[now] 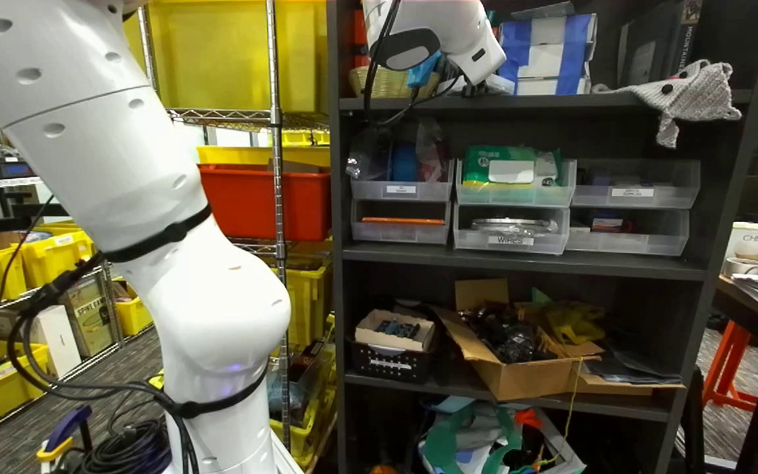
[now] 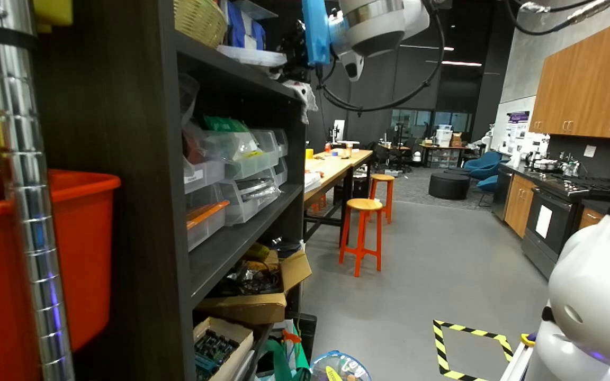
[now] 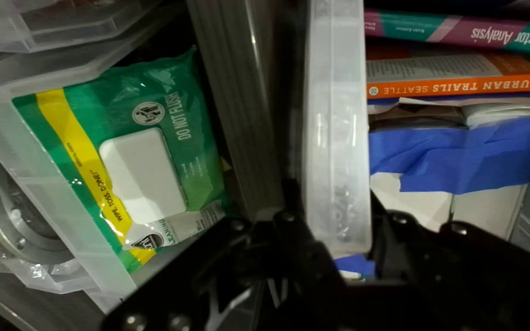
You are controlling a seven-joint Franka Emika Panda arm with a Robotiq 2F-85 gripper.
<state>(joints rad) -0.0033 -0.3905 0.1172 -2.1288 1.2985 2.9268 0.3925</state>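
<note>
My gripper (image 3: 333, 197) has one black finger along each side of a long translucent plastic box (image 3: 336, 128) and appears shut on its near end. The box holds small items that are too blurred to name. In both exterior views the box (image 2: 249, 55) (image 1: 499, 84) is at the top shelf; its near end sticks out past the shelf edge. The dark shelf board (image 3: 242, 105) lies just left of the box in the wrist view. To the right is a white box with blue tape (image 3: 458, 156). In an exterior view the black gripper (image 2: 292, 58) is at the shelf's front edge.
Below the board, a green wipes pack (image 3: 145, 156) sits in a clear bin (image 1: 514, 192). Books (image 3: 453, 87) stand beyond the taped box. A wicker basket (image 2: 199, 21) and a grey knitted toy (image 1: 688, 92) are on the top shelf. A cable (image 2: 389, 106) hangs from the arm.
</note>
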